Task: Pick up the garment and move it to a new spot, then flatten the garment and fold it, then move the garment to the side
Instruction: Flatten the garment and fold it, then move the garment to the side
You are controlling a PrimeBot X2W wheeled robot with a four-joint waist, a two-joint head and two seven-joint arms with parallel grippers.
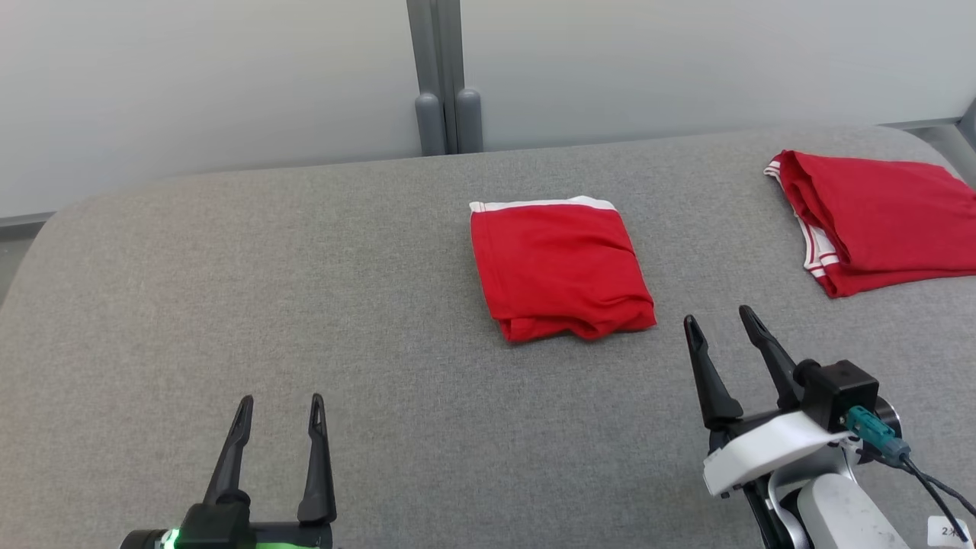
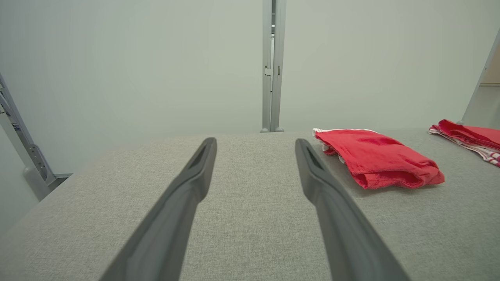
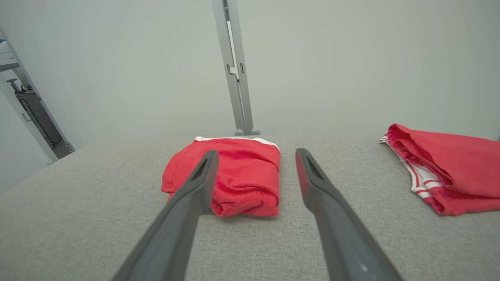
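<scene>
Right gripper (image 1: 717,314): fingers apart, nothing in them, hovering just near-right of the folded garment (image 1: 560,267). Left gripper (image 1: 280,398): also spread and empty, at near left, well apart from the cloth. Garment sits mid-table (image 1: 229,305) as a tidy red rectangle, white band along the far edge, thick rolled fold along the near edge. A second red garment (image 1: 877,221) lies folded at far right, close to the table edge.

We read it as fold done, move-to-side left to do.

How we do it well:
- We take the near edge, where the layers stack. Grabbing only the top layer would likely peel the fold open on lift.
- Right fingers go in low and flat at the near-right corner, one finger under the whole stack, and close on all layers.
- Left comes over to the near-left corner so both ends rise together. A one-corner grab probably lets it droop and unfold.
- We lift low, translate, set down flat.
- If we go right, we stop short of the second garment so the two don't overlap.
- The table cover looks grippy, so we lift rather than drag.
</scene>
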